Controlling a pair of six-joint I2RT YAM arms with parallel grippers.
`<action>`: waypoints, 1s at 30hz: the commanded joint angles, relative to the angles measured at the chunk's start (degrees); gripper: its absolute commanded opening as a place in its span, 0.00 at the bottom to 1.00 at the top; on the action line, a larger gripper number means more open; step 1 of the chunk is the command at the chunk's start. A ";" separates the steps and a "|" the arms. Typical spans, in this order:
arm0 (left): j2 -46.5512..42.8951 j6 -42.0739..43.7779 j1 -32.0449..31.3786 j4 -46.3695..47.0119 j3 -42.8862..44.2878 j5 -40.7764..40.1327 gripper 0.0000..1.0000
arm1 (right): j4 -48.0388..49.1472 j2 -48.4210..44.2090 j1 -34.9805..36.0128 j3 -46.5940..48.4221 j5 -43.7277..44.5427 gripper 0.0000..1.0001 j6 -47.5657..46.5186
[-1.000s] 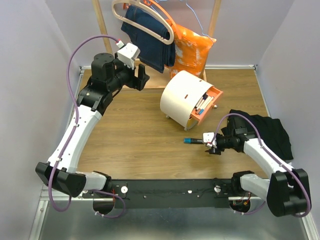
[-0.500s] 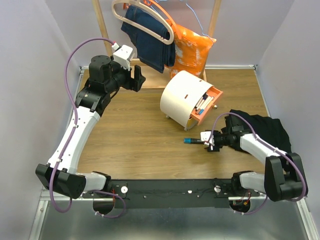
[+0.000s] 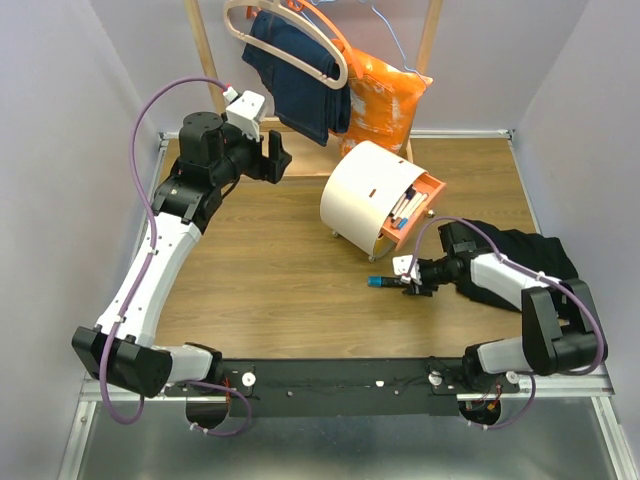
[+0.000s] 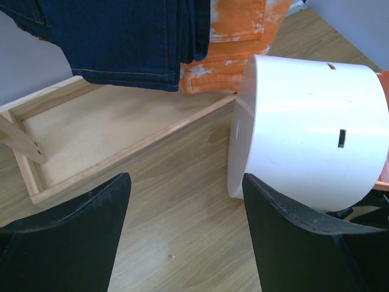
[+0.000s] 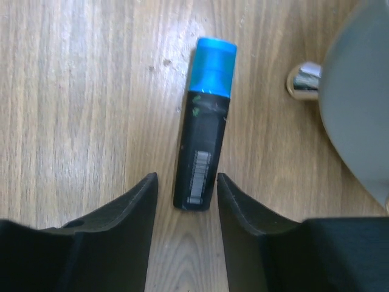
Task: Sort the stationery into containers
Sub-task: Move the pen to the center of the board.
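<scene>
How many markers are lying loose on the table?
1: the blue-capped marker lies between the right hand's open fingers. Others stand in the orange drawer; more may be hidden.

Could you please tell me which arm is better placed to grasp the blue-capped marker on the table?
Right. The right gripper is open with the marker's black end between the fingers, so it likely only needs to close. The left gripper hangs open far away, by the rack.
</scene>
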 commanded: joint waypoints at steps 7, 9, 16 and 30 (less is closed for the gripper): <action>-1.02 -1.17 0.60 1.78 -1.79 1.26 0.83 | -13.64 3.81 4.09 5.57 2.98 0.24 -2.88; -1.46 -1.34 0.60 2.04 -2.31 1.43 0.83 | -15.31 1.43 4.09 3.91 3.25 0.23 -3.93; -2.61 -2.49 0.78 3.10 -3.55 2.31 0.83 | -22.08 -10.61 4.18 -0.22 3.95 0.22 -4.38; -4.98 -3.28 0.95 3.18 -5.39 3.46 0.83 | -18.93 -15.11 7.86 -3.39 1.23 0.59 3.16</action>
